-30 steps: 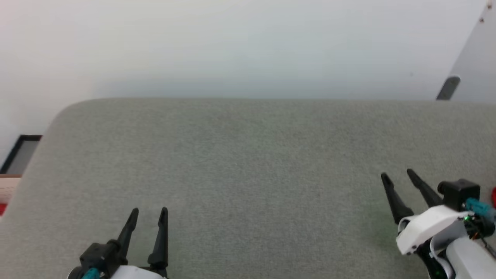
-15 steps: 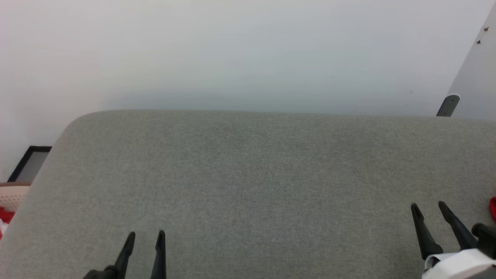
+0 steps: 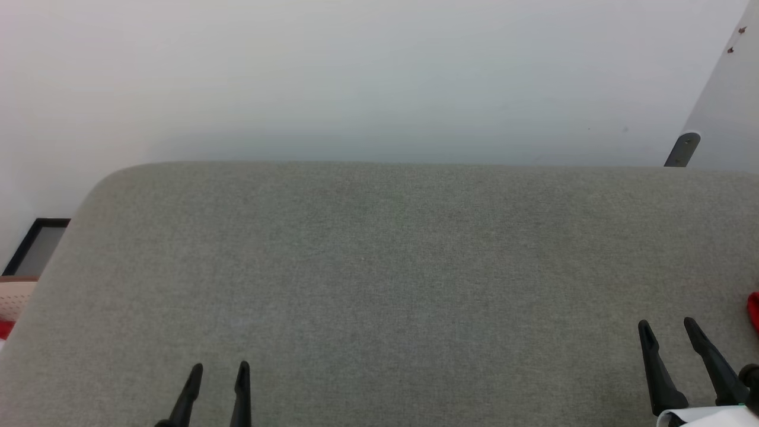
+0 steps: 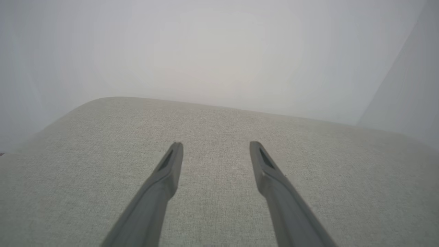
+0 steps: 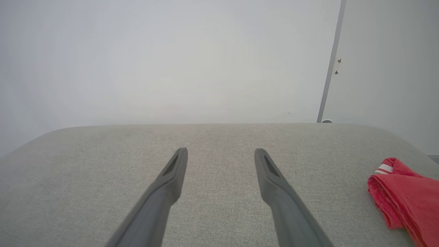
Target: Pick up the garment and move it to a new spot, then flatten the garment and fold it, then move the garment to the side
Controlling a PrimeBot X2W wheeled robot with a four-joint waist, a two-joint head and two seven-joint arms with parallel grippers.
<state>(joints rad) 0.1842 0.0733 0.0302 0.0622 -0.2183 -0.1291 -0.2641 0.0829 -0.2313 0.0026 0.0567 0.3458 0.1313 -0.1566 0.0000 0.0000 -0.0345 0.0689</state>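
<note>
Both my arms have drawn back toward the near edge of the surface [image 3: 379, 267]. My right gripper [image 3: 666, 324], which reached well out with its wrist in sight a second ago, now shows little more than its two fingers low in the head view. My left gripper [image 3: 219, 367] has sunk the same way. My head has tilted a little too, so part of that shift is the camera's.

Each gripper stands spread wide with nothing between its fingers; both wrist views show bare grey cloth in the gap.

Past my fingers the middle of the surface lies bare. The garment [image 5: 408, 195] sits at the right edge, well apart from my right gripper, a red bundle with a bit of white stripe at its top. It looks folded over on itself. With it off to the side and my arms retreating, I judge the task is at or near its end.

The right wrist view gives the bundle's shape. The head view catches only a red sliver at its right border, and the left wrist view has none of it.

Beyond the far edge is a plain white wall [image 3: 356, 77].
</note>
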